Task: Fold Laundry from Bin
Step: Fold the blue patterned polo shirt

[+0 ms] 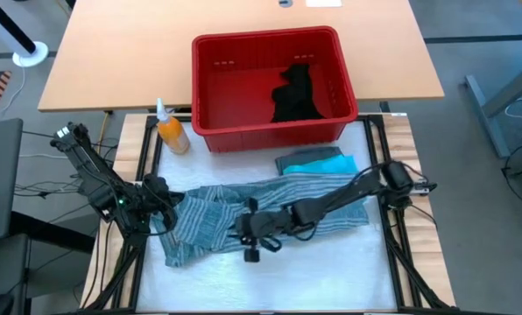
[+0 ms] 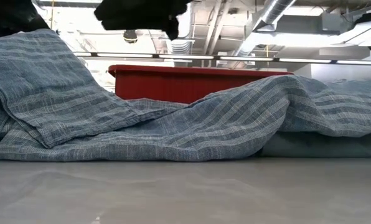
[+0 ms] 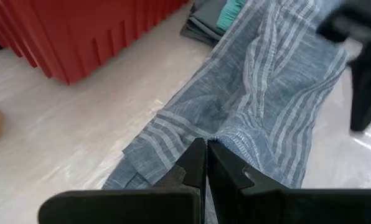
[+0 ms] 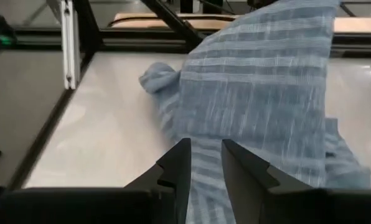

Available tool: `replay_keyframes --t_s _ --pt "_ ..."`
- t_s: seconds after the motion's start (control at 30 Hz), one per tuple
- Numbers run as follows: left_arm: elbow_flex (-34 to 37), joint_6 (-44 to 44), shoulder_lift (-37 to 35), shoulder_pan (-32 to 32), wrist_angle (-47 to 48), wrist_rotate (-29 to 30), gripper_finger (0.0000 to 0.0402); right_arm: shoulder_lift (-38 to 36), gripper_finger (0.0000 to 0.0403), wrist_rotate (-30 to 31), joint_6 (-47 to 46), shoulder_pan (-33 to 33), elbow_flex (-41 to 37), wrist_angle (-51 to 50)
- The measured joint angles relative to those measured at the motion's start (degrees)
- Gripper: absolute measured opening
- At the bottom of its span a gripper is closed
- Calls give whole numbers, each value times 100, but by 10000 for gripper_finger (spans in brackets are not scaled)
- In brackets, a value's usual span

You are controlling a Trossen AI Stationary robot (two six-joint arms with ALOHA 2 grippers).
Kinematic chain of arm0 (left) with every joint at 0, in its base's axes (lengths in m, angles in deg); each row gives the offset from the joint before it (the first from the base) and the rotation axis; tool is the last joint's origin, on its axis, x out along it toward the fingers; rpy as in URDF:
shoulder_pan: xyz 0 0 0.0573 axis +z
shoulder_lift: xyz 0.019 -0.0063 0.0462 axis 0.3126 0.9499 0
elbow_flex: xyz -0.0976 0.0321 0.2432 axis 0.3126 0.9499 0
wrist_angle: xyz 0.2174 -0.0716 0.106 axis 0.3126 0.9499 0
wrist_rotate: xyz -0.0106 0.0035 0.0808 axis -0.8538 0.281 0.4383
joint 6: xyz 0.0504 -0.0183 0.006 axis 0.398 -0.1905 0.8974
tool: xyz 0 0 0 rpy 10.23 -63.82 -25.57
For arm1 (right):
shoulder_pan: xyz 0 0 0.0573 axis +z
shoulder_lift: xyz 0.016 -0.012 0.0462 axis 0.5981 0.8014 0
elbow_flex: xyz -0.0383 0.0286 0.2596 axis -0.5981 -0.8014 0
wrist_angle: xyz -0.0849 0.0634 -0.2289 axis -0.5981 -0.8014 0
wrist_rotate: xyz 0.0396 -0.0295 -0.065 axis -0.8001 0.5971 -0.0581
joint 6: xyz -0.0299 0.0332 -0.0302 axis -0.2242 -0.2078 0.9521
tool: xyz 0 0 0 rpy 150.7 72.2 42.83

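**Striped shirt spread on tabletop, both arms at the cloth**

Striped shirt (image 1: 261, 219) lies nearest, rumpled, stretched crosswise over the white tabletop (image 1: 270, 280). Left gripper (image 1: 162, 210) sits at the shirt's left end; wrist view shows its fingers (image 3: 195, 163) pressed fully together on a hem fold, so it pinches the shirt. Right gripper (image 1: 250, 238) is raised well above the shirt's middle, fingers (image 4: 178, 163) parted a little with striped cloth showing between them; whether they grip or only straddle the cloth I cannot tell.

Folded turquoise and grey-green garments (image 1: 315, 163) lie just behind the shirt, right of centre. Orange bottle (image 1: 170, 131) stands at the bin's left front corner. Red bin (image 1: 274, 87) is farthest, black garment (image 1: 294, 94) inside.

Judgement: step in hand is flattening the shirt. Best to keep the left pinch fixed as anchor and draw the cloth taut away from it, low over the surface, taking a single layer only.

Hidden: shirt's collar and buttons not distinguishable; low view shows only dark arm parts at its upper edge
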Motion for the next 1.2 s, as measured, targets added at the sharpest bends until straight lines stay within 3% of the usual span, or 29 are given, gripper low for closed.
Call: replay_keyframes --t_s 0.27,0.4,0.6,0.73,1.0,1.2 --pt "0 -165 1 0 5 -75 0 1265 210 -22 848 68 1123 -37" --pt "0 -93 1 0 7 -252 0 1829 229 26 1115 104 1669 -310" --pt "0 -80 0 0 31 -190 0 2417 229 89 1077 177 2514 -1232" --pt "0 -84 32 0 93 -194 0 2679 228 605 1073 231 2820 -1545" --pt "2 -100 164 0 127 -234 0 2669 224 866 819 253 2872 -1895" --pt "2 -122 381 0 111 -336 0 2646 185 903 815 251 2871 -2212"
